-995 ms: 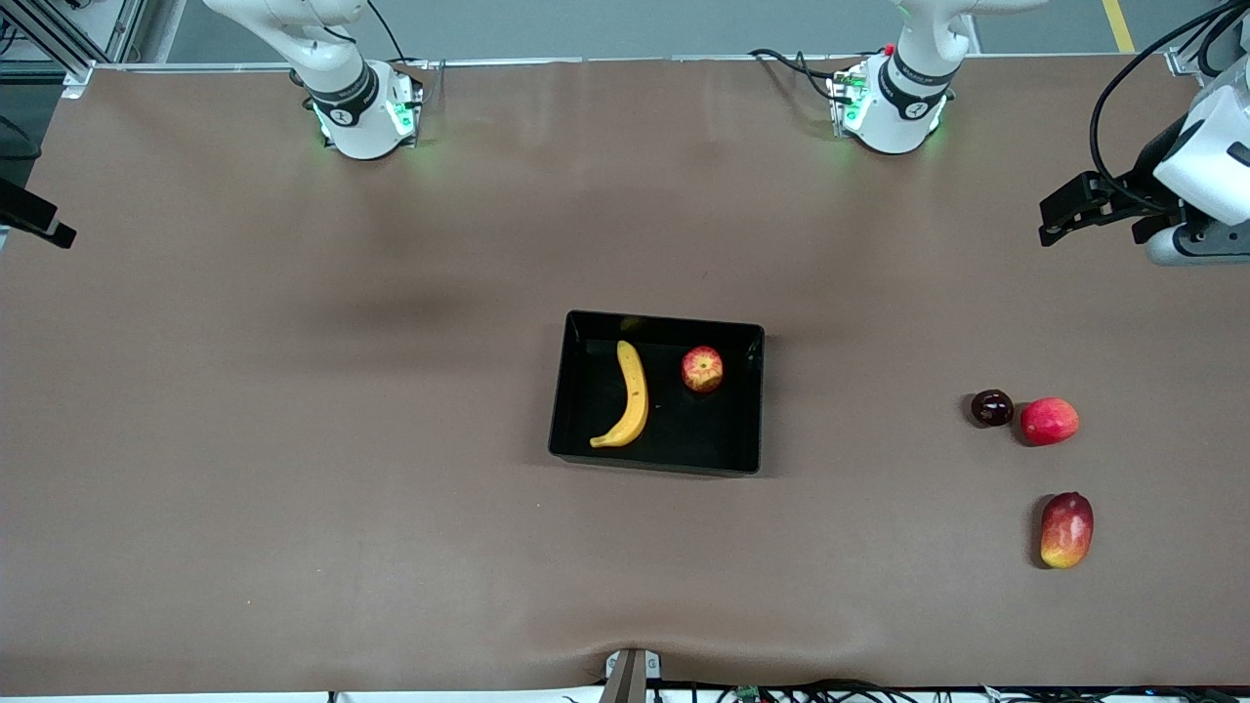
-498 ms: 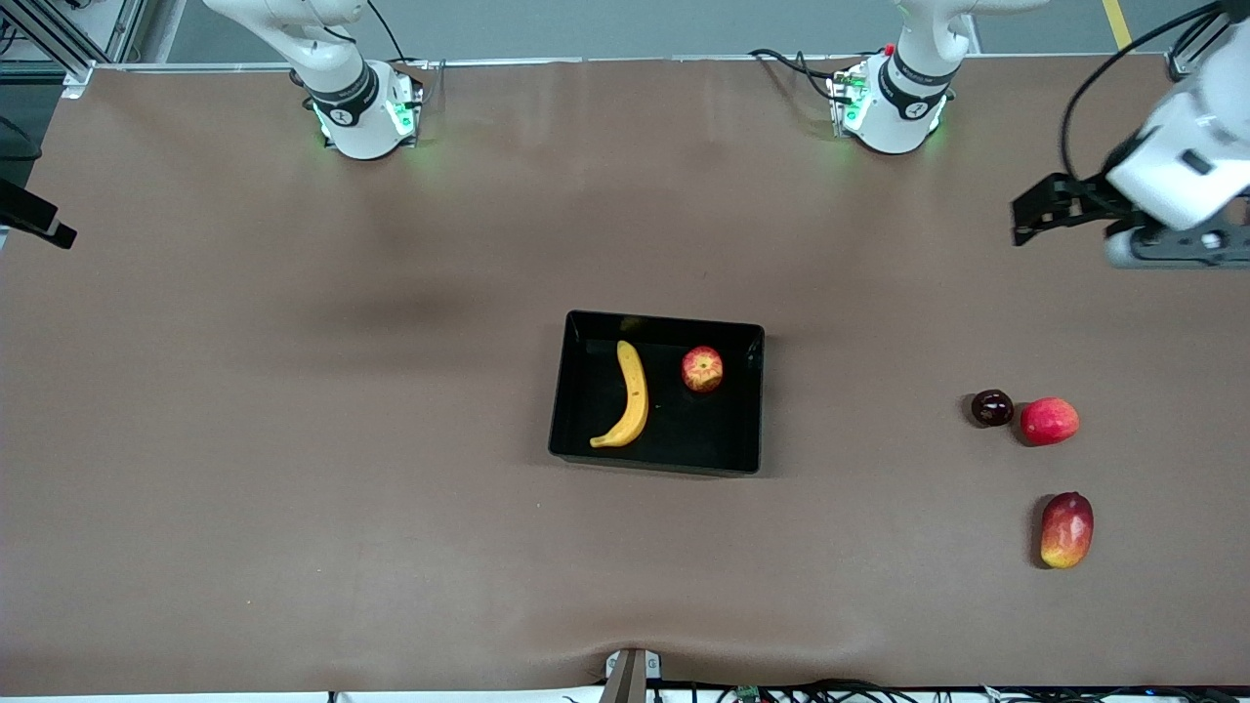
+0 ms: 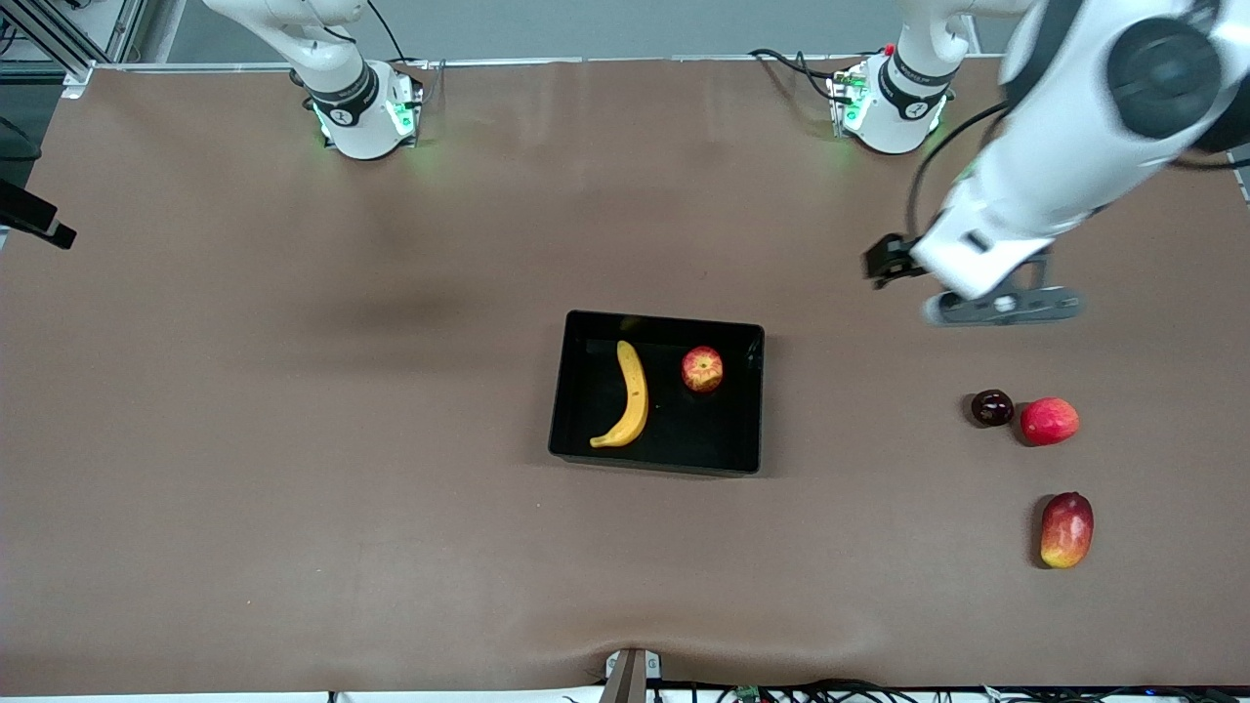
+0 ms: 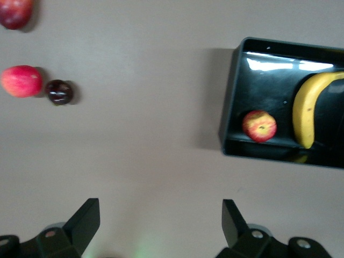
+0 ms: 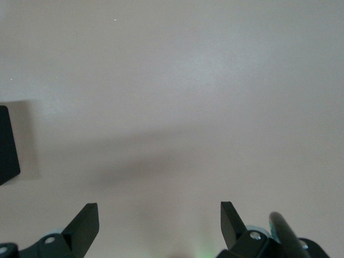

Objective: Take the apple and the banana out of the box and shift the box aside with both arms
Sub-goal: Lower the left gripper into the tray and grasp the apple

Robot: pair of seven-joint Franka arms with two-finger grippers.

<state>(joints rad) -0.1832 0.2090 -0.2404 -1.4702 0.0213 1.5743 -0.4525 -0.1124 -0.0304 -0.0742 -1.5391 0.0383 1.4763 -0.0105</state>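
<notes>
The black tray (image 3: 684, 441) lies mid-table. In it lie the yellow banana (image 3: 630, 395) and the small red apple (image 3: 702, 369), apart from each other. My left gripper (image 3: 885, 263) hangs over bare table between the tray and the left arm's base. In the left wrist view it is open (image 4: 160, 223) and empty, and that view shows the tray (image 4: 228, 107), the apple (image 4: 259, 126) and the banana (image 4: 307, 110). My right gripper (image 5: 159, 223) is open and empty over bare table. The right arm waits.
Toward the left arm's end lie a dark purple fruit (image 3: 991, 407), a round red fruit (image 3: 1049, 421) touching or almost touching it, and a mango (image 3: 1065, 528) nearer the front camera. A black piece (image 3: 34, 220) juts in at the right arm's end.
The left arm has swung in from the left arm's end of the table, bringing its gripper toward the tray. The fruits, the tray and the right arm have not moved.
</notes>
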